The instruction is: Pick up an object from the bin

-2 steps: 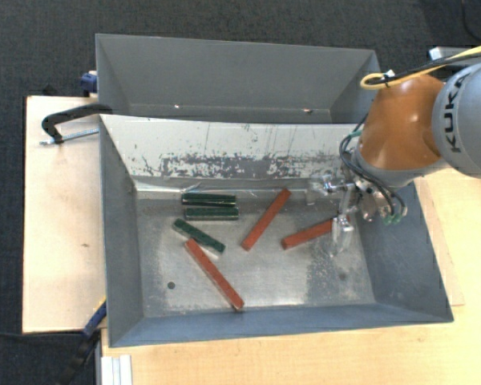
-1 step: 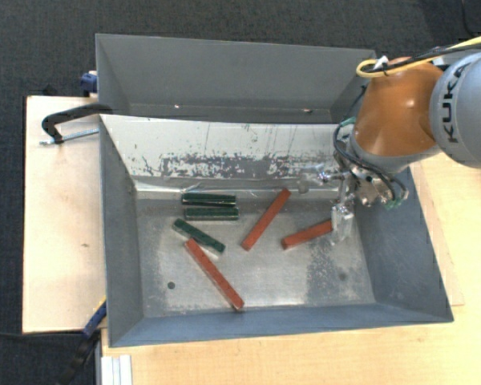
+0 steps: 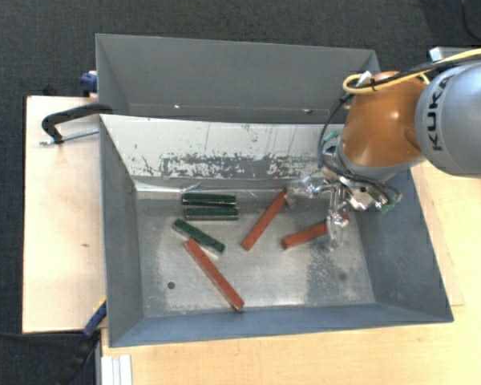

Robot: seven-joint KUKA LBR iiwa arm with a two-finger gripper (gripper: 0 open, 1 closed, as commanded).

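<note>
Down in the bin [image 3: 144, 310] — gripper [image 3: 335, 233] at the short red bar [image 3: 305, 237], jaws' state not discernible.

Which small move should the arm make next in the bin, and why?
Probably shift the gripper a little toward the view's left, over the middle of the short red stick. It now stands at that stick's right end, where a grasp might slip off.

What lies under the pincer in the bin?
The short red stick reaches under the pincer, lying on the bare bin floor. The pincer covers the stick's right end.
</note>
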